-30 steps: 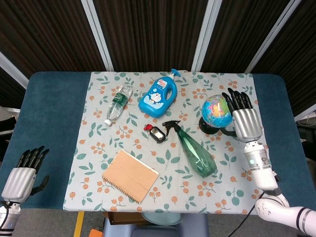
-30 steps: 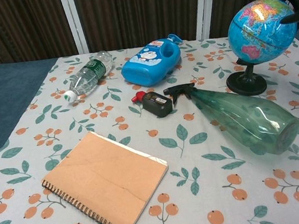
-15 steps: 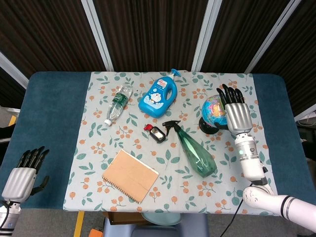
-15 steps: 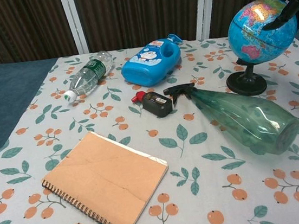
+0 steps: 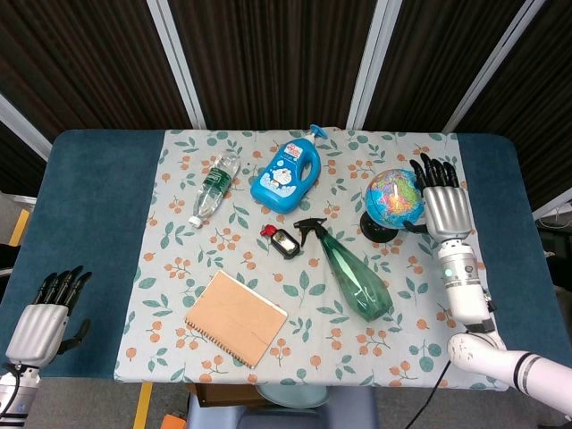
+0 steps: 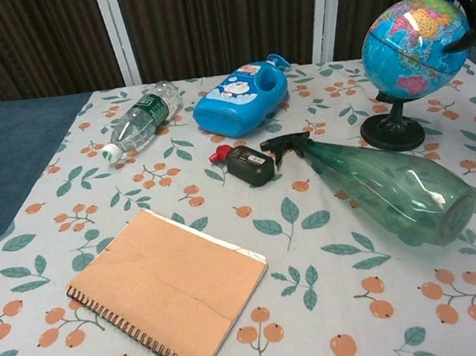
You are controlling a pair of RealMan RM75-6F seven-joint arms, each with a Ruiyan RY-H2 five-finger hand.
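Right hand beside the desk globe, left hand idle over the near left corner.

In the head view, the right hand (image 5: pixel 446 210) stood back-up just right of the small desk globe (image 5: pixel 393 196), fingers straight and slightly spread, holding nothing; whether they touched the ball could not be told. The globe stood upright on its black base at the right of the floral tablecloth (image 5: pixel 179 268). The left hand (image 5: pixel 40 323) hung over the near left table corner, fingers extended together, empty. Left of the globe lay a green spray bottle (image 5: pixel 350 270), a small black device with a red tip (image 5: pixel 281 239), a blue detergent bottle (image 5: pixel 287 170), a clear water bottle (image 5: pixel 213 186) and a tan spiral notebook (image 5: pixel 236 317).

In the chest view, the globe (image 6: pixel 413 37) stood far right, dark fingertips (image 6: pixel 467 41) at its right edge; the spray bottle (image 6: pixel 391 185) lay near it.
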